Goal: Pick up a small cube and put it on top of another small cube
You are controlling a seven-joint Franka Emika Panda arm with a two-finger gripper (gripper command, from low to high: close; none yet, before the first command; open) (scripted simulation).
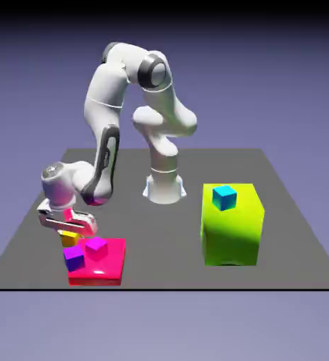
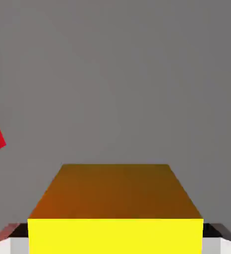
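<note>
The pincer (image 2: 115, 238) grips the yellow cube (image 2: 115, 237); the grasp looks made, so next comes lifting it clear, then choosing a cube to stack on

dark grey table (image 1: 167, 247), matte, flat top. robot base (image 1: 164, 189) stands on it toward the far side, around mid-width. red slab (image 1: 107, 266), low and flat, sits near the front edge on the exterior view's left. big yellow-green block (image 1: 229, 236), much taller than the slab, stands upright on the exterior view's right, also toward the front. slab and block well apart. hand view: plain grey tabletop, a red corner at its left edge.
</note>
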